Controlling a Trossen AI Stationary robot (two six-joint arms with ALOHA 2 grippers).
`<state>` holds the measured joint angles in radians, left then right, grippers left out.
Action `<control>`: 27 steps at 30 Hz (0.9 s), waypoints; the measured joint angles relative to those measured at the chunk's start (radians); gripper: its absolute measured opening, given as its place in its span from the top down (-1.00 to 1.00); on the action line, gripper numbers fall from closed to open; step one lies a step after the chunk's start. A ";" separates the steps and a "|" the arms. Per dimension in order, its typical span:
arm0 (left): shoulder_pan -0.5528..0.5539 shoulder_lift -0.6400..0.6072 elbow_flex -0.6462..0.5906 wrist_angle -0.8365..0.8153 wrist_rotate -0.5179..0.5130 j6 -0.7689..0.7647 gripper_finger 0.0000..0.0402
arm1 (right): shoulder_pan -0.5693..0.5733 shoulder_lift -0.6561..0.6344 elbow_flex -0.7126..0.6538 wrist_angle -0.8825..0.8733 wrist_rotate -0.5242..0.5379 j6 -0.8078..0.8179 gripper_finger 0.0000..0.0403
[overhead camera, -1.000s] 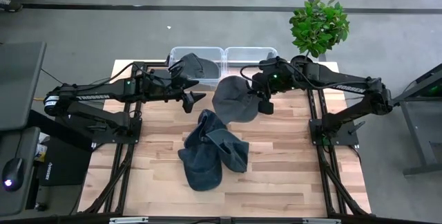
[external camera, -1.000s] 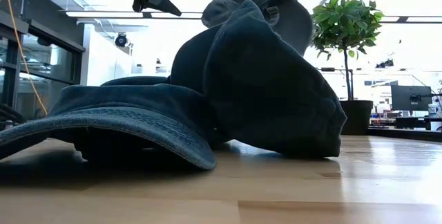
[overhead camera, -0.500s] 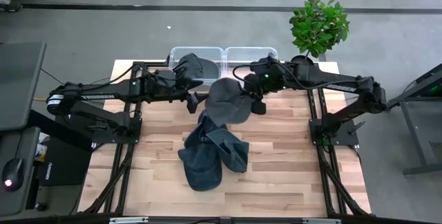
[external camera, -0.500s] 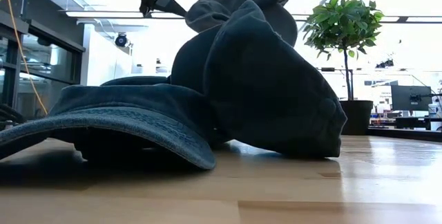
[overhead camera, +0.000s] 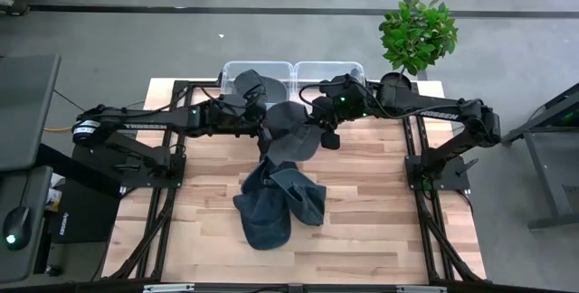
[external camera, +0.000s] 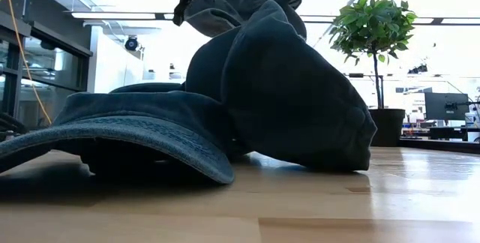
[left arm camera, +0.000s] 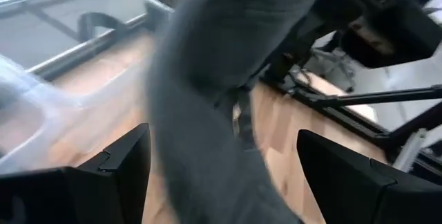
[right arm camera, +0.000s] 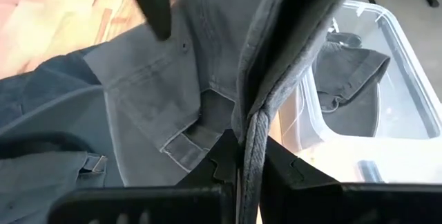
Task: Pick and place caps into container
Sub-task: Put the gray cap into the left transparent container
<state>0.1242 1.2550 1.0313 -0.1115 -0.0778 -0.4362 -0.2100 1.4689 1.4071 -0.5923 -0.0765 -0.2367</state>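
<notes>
A faded grey-blue cap [overhead camera: 291,130] hangs in the air just in front of the clear bins, held by my right gripper [overhead camera: 319,128], which is shut on it. My left gripper [overhead camera: 265,130] is open at the cap's left side. In the left wrist view its fingers [left arm camera: 103,175] stand on either side of the grey cloth [left arm camera: 221,79]; whether they touch it I cannot tell. Another grey cap [overhead camera: 250,83] lies inside the left bin [overhead camera: 228,69]. Two darker blue caps [overhead camera: 271,198] lie piled on the table, one resting brim-down [external camera: 135,127]. My right gripper [right arm camera: 248,165] pinches a folded, stitched edge of the grey cap [right arm camera: 253,124] between its two fingers, apparently more than one layer. The fingers come from the table's right, slanting down. The cap hangs slack below and to the left of them [right arm camera: 173,79], off the table.
A second clear bin [overhead camera: 330,71] stands to the right of the first at the table's far edge. A potted plant [overhead camera: 418,35] stands at the far right corner. Bare wood shows on the near part of the table and on both sides of the dark caps.
My right gripper has carried the grey cap toward the table's left. My left gripper has reached right toward the cap, and now stands around its left side. The dark caps have stayed where they were.
</notes>
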 joint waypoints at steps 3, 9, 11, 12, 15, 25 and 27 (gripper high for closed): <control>0.000 0.030 0.000 0.011 0.031 -0.026 -0.46 | 0.000 0.000 0.000 0.021 -0.003 0.000 0.90; 0.000 0.046 0.000 0.014 0.065 -0.048 -0.46 | 0.000 0.000 0.000 0.026 -0.009 0.000 0.90; 0.000 0.046 0.000 0.021 0.065 -0.057 -0.46 | 0.000 0.000 0.000 0.030 -0.010 -0.001 0.90; 0.000 0.046 0.000 0.023 0.065 -0.062 -0.46 | 0.000 0.000 0.000 0.030 -0.010 -0.003 0.90; 0.000 0.046 0.000 0.039 0.070 -0.066 -0.46 | 0.000 0.000 0.000 0.041 -0.010 -0.006 0.90; 0.000 0.071 -0.001 0.037 0.037 -0.078 -0.46 | 0.000 -0.001 0.000 0.085 -0.038 -0.010 0.90; 0.000 0.068 -0.001 0.047 0.019 -0.084 -0.43 | 0.000 -0.001 0.000 0.083 -0.039 -0.010 0.90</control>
<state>0.1242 1.3234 1.0307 -0.0645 -0.0585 -0.5200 -0.2100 1.4681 1.4071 -0.5090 -0.1151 -0.2470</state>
